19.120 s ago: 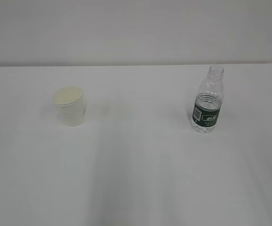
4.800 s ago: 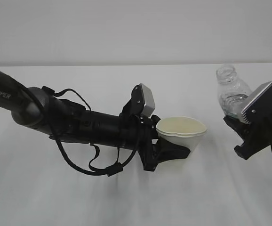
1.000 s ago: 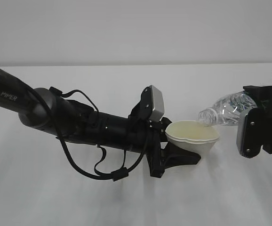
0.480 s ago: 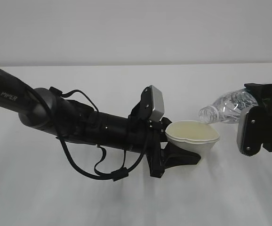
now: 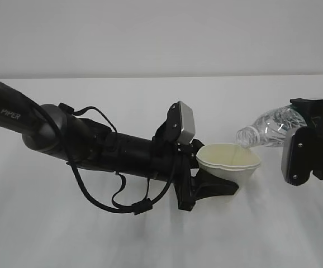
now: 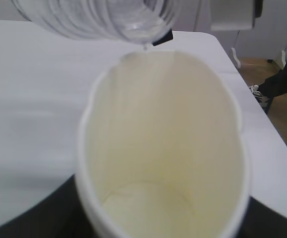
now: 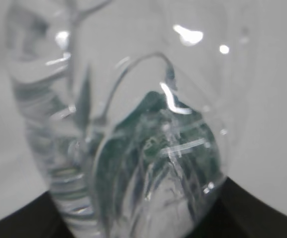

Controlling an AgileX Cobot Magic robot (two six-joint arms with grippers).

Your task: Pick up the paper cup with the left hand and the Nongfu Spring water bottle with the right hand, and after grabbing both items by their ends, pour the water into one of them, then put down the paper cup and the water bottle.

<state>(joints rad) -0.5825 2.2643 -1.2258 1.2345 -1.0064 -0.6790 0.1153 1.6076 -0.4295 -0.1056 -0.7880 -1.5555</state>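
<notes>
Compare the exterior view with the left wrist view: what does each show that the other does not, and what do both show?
Only the exterior view shows both arms: the left gripper clamped on the cup from the left side, the right gripper holding the bottle tipped on its side, and the table under them.

Only the left wrist view looks down into the cup, showing its cream inside and bottom, plus the floor past the table's far edge.

Both show the bottle's mouth above the cup's rim, which is squeezed out of round.
</notes>
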